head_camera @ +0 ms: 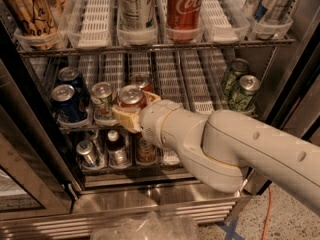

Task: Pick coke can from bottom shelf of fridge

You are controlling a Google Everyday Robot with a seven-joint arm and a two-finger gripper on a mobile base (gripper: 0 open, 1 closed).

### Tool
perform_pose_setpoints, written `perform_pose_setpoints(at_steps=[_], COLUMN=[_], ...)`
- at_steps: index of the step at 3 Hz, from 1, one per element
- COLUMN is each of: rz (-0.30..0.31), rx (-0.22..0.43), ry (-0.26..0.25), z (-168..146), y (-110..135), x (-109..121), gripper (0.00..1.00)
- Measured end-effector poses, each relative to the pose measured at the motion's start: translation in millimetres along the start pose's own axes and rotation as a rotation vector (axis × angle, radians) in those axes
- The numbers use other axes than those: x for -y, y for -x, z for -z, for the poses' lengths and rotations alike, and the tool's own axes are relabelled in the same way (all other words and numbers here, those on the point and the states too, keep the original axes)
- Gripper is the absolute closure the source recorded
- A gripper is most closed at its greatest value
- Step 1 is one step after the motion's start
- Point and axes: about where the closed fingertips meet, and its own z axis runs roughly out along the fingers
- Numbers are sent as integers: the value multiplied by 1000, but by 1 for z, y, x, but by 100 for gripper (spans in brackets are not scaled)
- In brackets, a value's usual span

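The coke can (131, 96), red with a silver lid, is at the front of a wire shelf of the fridge (150, 191), which has a stainless-steel base. My gripper (136, 107) reaches in from the right on a thick cream arm. Its tan fingers (125, 118) wrap both sides of the can and are shut on it. A second red can (142, 80) stands just behind it in the same lane.
Two blue cans (65, 102) and a white-and-green can (102, 97) stand left of the gripper, two green cans (243, 91) at the right. Below are a small bottle, silver cans and a copper-brown can (146, 151). Above stands another red Coca-Cola can (184, 6). Crumpled plastic (145, 227) lies on the floor.
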Motion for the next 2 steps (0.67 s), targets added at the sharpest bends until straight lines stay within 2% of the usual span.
perform_pose_setpoints(at_steps=[2], rz=[-26], rx=[2], ry=[24], z=[4], y=[0], x=[-6], gripper=[100])
